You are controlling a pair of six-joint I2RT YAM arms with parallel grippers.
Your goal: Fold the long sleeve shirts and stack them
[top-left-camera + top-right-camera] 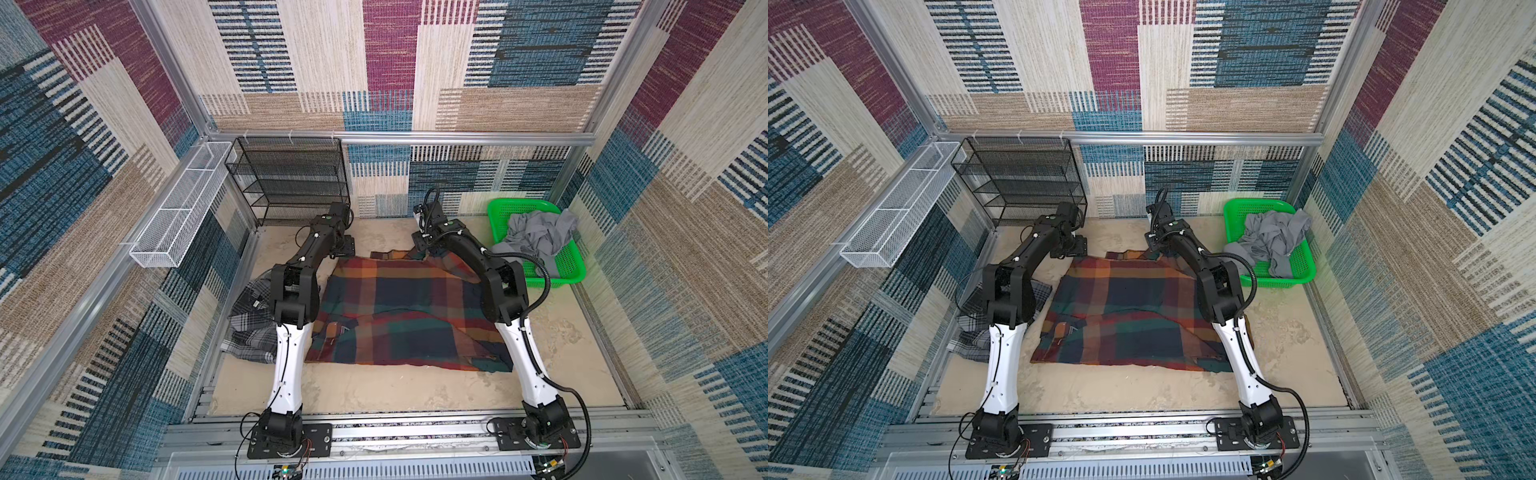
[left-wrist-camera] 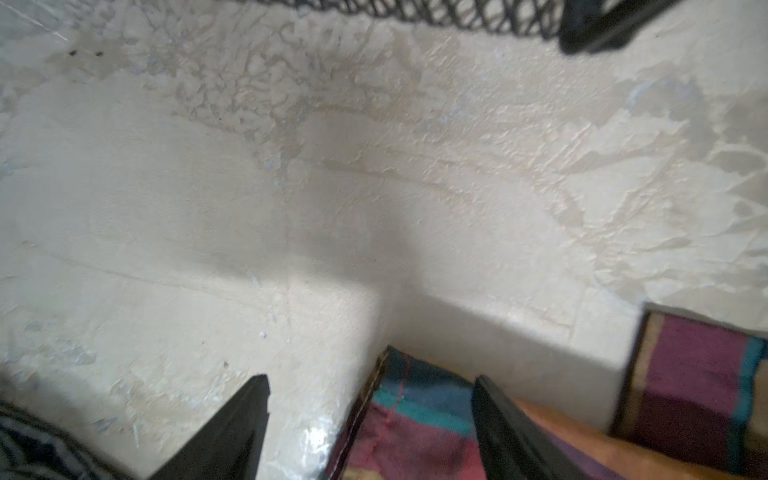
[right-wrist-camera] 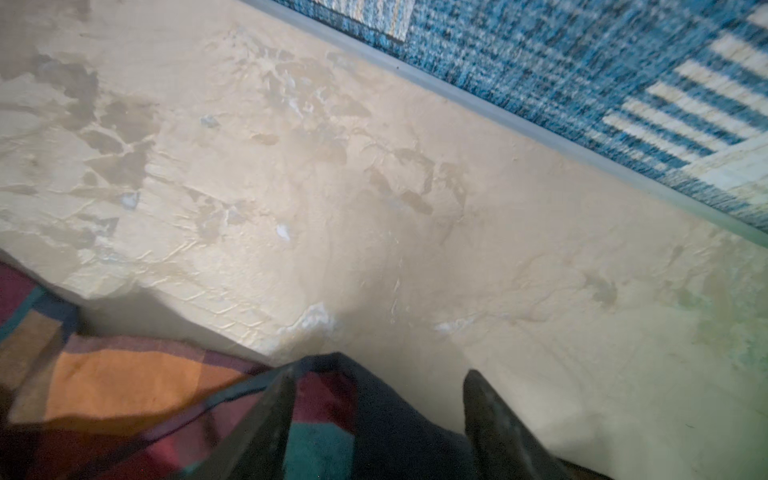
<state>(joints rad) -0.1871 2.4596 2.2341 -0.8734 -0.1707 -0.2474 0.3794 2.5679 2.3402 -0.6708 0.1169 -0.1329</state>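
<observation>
- Large plaid shirt lies spread across the middle of the table (laid out for folding, I judge).
- Grey plaid shirt sits crumpled at its left.
- Left gripper and right gripper, jaws parted, straddle the large shirt's far corners, nothing pinched yet.

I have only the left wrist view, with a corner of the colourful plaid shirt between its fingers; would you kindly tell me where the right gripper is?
Observer: The right gripper straddles the far-right corner of that same colourful plaid shirt, jaws apart around the fabric.
Operator: Thank you. Is the other shirt folded yet?
Observer: No, the grey plaid shirt lies crumpled on the table beside the left arm.
</observation>
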